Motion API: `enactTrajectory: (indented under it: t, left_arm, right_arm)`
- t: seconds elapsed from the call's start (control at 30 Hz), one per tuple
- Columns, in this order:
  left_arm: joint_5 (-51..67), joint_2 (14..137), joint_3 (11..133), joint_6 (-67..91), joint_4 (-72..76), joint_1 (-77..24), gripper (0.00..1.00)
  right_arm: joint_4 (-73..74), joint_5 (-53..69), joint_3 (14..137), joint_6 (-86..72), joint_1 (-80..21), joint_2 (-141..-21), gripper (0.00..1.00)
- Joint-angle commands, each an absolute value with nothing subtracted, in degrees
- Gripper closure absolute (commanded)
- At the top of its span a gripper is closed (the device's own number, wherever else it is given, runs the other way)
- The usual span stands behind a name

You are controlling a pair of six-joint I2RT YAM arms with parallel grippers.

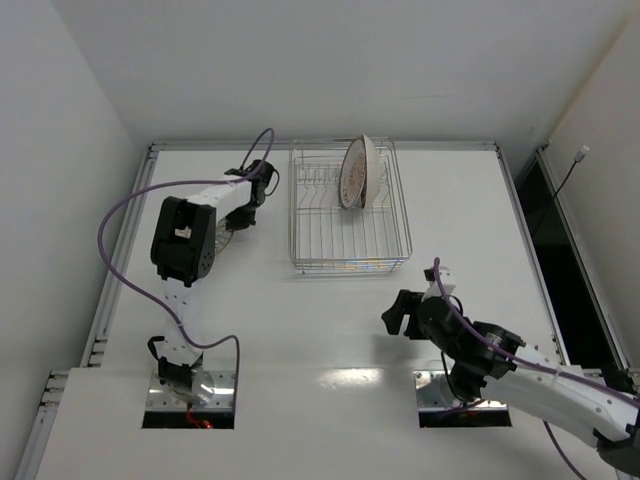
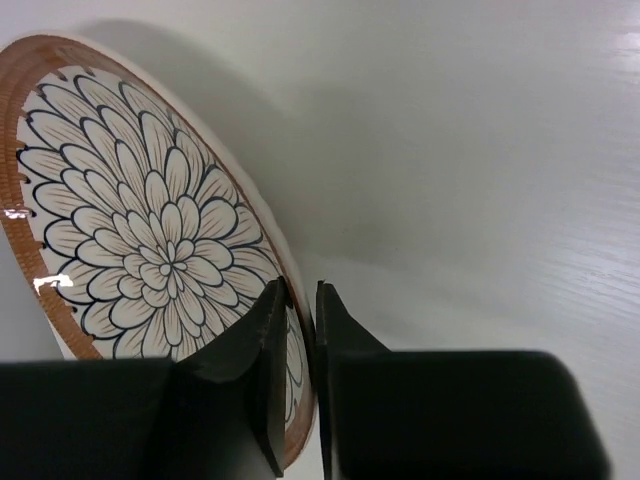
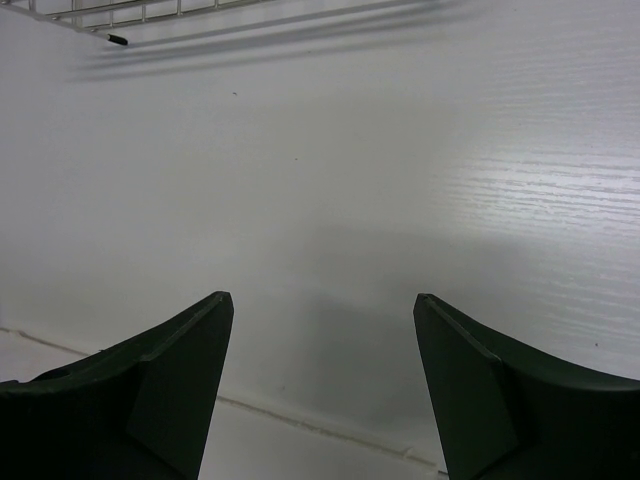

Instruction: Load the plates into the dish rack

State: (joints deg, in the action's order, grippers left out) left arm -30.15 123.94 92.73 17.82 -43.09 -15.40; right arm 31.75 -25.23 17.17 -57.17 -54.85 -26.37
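Reading from the left, what does the left gripper [image 2: 300, 300] hold? (Student)

A petal-patterned plate [image 2: 150, 250]. The jaws are clenched on its brown rim, one finger on each face. The grip is at the far left of the table [image 1: 300, 340], just beside the rack [image 1: 350, 266]. Whether the plate is lifted clear of the table cannot be told. (Tutor)

And the rack, at centre? (Student)

Two plates [image 1: 355, 172] stand on edge among the tines at its far end, close together. The nearer part of the rack holds nothing. (Tutor)

How is the gripped plate likely to handle? (Student)

It looks like glazed ceramic, so it is probably stiff, fairly heavy for a rim pinch, slippery, and liable to chip against wire. Held at one edge it may swing or slide. A deep bite on the rim and a slow, upright descent between the tines seem advisable. (Tutor)

And the right gripper [image 3: 322, 297]? (Student)

Released. Its jaws stand wide apart with nothing between them, and it hovers over bare table near the rack's near right corner. (Tutor)
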Motion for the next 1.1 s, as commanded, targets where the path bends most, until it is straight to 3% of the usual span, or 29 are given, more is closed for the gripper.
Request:
enactTrajectory:
  t: [0.0,0.13,0.3,0.43,0.83,0.97,1.07]
  left_arm:
    - [-17.9,127.6,93.4,17.7,-41.8,-14.9,1.0]
    - [-15.7,126.0,95.2,18.3,-42.5,-14.9,1.0]
    - [-11.7,112.5,95.2,21.0,-39.8,-15.5,1.0]
    - [-14.1,107.1,102.2,22.1,-41.6,-17.1,1.0]
    - [-15.3,102.5,118.3,24.4,-42.4,-21.6,1.0]
    - [-12.2,99.5,120.2,25.6,-36.2,-24.1,1.0]
    - [-8.2,95.5,114.7,26.6,-28.7,-24.9,1.0]
  right_arm:
    - [29.2,-25.1,16.4,-59.4,-54.7,-26.5,0.29]
    - [29.2,-25.1,15.3,-59.9,-54.7,-25.4,0.29]
    - [29.2,-25.1,14.2,-61.0,-54.7,-23.4,0.29]
    - [29.2,-25.1,14.2,-61.0,-54.7,-23.4,0.29]
    - [28.7,-25.1,14.2,-61.0,-54.7,-24.0,0.28]
    - [28.7,-25.1,14.2,-61.0,-54.7,-24.0,0.28]
    - [28.7,-25.1,14.2,-61.0,-54.7,-24.5,0.28]
